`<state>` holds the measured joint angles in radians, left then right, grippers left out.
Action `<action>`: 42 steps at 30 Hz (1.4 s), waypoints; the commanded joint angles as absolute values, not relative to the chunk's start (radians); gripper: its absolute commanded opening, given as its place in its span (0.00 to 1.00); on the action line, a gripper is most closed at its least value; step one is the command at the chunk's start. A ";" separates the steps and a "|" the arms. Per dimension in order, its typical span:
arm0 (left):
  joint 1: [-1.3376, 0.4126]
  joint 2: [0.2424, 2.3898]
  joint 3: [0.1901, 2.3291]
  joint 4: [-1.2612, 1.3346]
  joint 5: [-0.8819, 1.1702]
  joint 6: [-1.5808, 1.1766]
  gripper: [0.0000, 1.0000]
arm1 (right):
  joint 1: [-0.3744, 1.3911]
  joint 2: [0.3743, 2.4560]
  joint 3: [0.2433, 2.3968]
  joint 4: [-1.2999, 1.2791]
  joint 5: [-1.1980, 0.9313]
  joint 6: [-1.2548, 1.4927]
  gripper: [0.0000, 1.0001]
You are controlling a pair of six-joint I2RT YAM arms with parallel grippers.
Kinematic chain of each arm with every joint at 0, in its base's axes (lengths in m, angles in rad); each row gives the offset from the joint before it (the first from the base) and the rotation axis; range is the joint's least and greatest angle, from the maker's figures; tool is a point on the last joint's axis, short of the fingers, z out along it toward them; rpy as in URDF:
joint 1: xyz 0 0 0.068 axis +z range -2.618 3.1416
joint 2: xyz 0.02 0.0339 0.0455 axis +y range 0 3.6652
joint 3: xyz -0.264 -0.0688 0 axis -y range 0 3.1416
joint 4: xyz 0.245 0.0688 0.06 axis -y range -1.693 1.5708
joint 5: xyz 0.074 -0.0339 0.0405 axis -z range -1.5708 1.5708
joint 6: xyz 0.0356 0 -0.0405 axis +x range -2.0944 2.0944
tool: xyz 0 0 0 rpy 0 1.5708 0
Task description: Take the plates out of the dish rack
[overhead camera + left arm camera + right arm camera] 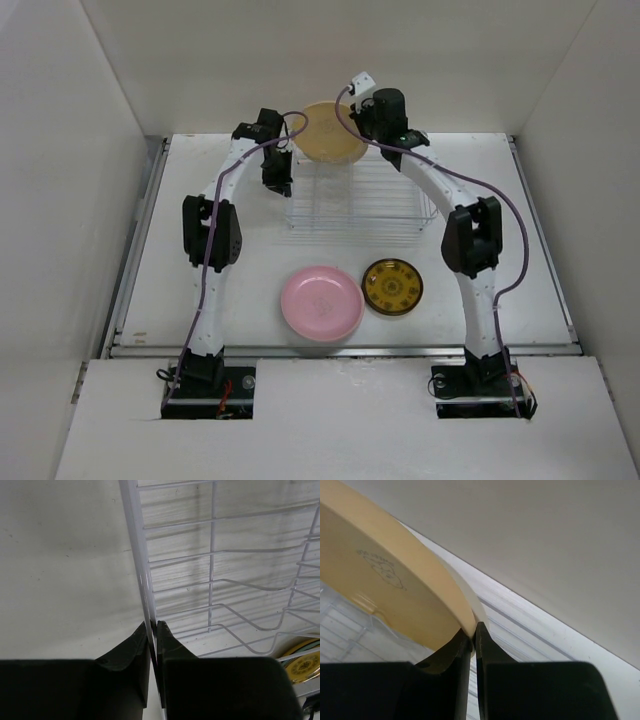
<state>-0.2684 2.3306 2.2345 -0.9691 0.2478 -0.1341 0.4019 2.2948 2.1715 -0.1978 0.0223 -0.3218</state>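
White-walled bay, pale table (520, 220); right gripper (474, 631) pinched on rim of tan plate (395, 580); plate tilted on edge, upper centre of top view, over far end of rack (355, 205); left gripper (154, 627) clamped on rack's left edge wire; pink plate (321, 302) and amber plate (392, 286) flat at lower centre, likely set-down side; tan plate plain, faint print.
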 commanded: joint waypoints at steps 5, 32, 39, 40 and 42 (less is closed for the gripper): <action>-0.267 2.264 2.192 -0.976 0.233 -0.163 0.00 | 0.413 2.050 2.070 -0.044 0.038 -0.267 0.00; -0.249 2.098 2.232 -0.861 0.272 -0.127 0.69 | 0.399 1.398 1.401 -0.577 -0.313 0.308 0.00; -0.230 2.019 2.171 -0.861 0.331 -0.146 0.69 | 0.557 1.367 1.163 -0.621 -0.481 0.285 0.00; -0.230 2.010 2.171 -0.861 0.348 -0.137 0.70 | 0.569 1.394 1.140 -0.621 -0.491 0.276 0.00; -0.230 1.996 2.157 -0.882 0.357 -0.126 0.71 | 0.587 1.429 1.140 -0.635 -0.491 0.242 0.00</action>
